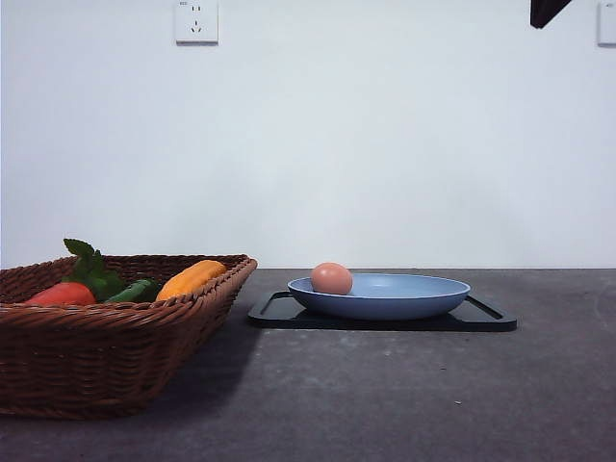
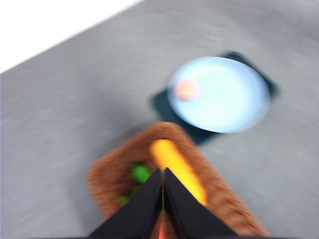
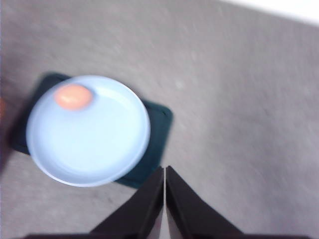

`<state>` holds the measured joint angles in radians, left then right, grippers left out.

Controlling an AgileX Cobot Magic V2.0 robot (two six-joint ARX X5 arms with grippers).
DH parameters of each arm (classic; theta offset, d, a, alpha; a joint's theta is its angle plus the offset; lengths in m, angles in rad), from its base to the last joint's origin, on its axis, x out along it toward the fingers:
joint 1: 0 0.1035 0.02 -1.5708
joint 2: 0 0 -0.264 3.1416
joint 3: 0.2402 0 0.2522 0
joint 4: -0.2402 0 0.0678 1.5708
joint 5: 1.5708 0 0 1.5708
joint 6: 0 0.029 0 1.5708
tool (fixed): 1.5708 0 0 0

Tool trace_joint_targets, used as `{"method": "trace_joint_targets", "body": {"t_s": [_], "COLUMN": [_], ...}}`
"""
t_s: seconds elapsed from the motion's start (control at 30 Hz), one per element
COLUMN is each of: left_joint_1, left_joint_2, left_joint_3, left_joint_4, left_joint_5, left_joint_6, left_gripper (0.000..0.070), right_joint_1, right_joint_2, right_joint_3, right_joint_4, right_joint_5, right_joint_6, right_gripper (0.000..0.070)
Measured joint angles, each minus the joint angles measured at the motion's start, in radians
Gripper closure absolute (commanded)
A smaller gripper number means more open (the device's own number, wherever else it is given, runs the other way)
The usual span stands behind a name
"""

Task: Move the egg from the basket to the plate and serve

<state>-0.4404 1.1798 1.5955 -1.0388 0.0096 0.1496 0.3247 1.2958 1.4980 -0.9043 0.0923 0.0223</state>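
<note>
- The basket (image 1: pixel 106 332) stands at the near left of the table (image 1: pixel 404 395), within reach of the left arm; it holds a tomato (image 1: pixel 62 295), green leaves (image 1: pixel 91 268) and an orange-yellow pepper (image 1: pixel 191 278), with no egg visible among them
- The left gripper (image 2: pixel 163 172) hangs above the basket with fingers pressed together and nothing between them, which suggests its part of the transfer is complete
- The right gripper (image 3: pixel 164 169) hangs above the table beside the tray, fingers also together and empty, a position suited to taking the plate for serving
- The black tray (image 1: pixel 486 316) lies farther back, near the table centre, and carries the plate (image 1: pixel 404 298)
- The egg (image 1: pixel 331 278) rests inside the plate against the rim on the basket side, the nearest point to set it down from the basket; the raised rim keeps it from rolling off
</note>
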Motion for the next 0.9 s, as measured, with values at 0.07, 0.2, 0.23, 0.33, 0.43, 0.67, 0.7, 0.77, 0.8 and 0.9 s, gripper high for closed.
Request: {"method": "trace_joint_targets", "body": {"t_s": [0.07,0.2,0.23,0.33,0.43,0.67,0.7,0.77,0.8,0.9], "left_joint_1": [0.042,0.094,0.105,0.133,0.140,0.142,0.142,0.142,0.142,0.142], "left_joint_2": [-0.023,-0.104,-0.131,-0.221,-0.314,-0.544,-0.569,-0.611,-0.621,-0.633], "left_joint_3": [-0.037,-0.156,-0.195,-0.327,-0.468,-0.784,-0.814,-0.856,-0.861,-0.861], "left_joint_4": [0.030,0.129,0.164,0.272,0.371,0.573,0.585,0.590,0.584,0.578], "left_joint_5": [0.018,0.038,0.041,0.041,0.040,0.041,0.041,0.041,0.041,0.041], "left_joint_6": [-0.003,-0.014,-0.016,-0.030,-0.050,-0.114,-0.121,-0.138,-0.145,-0.162], "left_gripper": [0.0700,0.0700,0.0700,0.0700,0.0700,0.0700,0.0700,0.0700,0.0700,0.0700], "right_joint_1": [0.028,0.070,0.078,0.094,0.109,0.129,0.129,0.130,0.130,0.130], "right_joint_2": [-0.080,-0.241,-0.280,-0.380,-0.466,-0.640,-0.655,-0.676,-0.680,-0.681], "right_joint_3": [-0.109,-0.339,-0.397,-0.565,-0.723,-1.041,-1.068,-1.102,-1.109,-1.109], "right_joint_4": [0.092,0.292,0.342,0.477,0.590,0.826,0.845,0.862,0.864,0.879], "right_joint_5": [0.019,0.051,0.060,0.069,0.085,0.112,0.114,0.115,0.115,0.117], "right_joint_6": [0.000,0.000,0.000,0.000,0.000,0.000,0.000,0.002,0.003,0.007], "right_gripper": [0.0700,0.0700,0.0700,0.0700,0.0700,0.0700,0.0700,0.0700,0.0700,0.0700]}}
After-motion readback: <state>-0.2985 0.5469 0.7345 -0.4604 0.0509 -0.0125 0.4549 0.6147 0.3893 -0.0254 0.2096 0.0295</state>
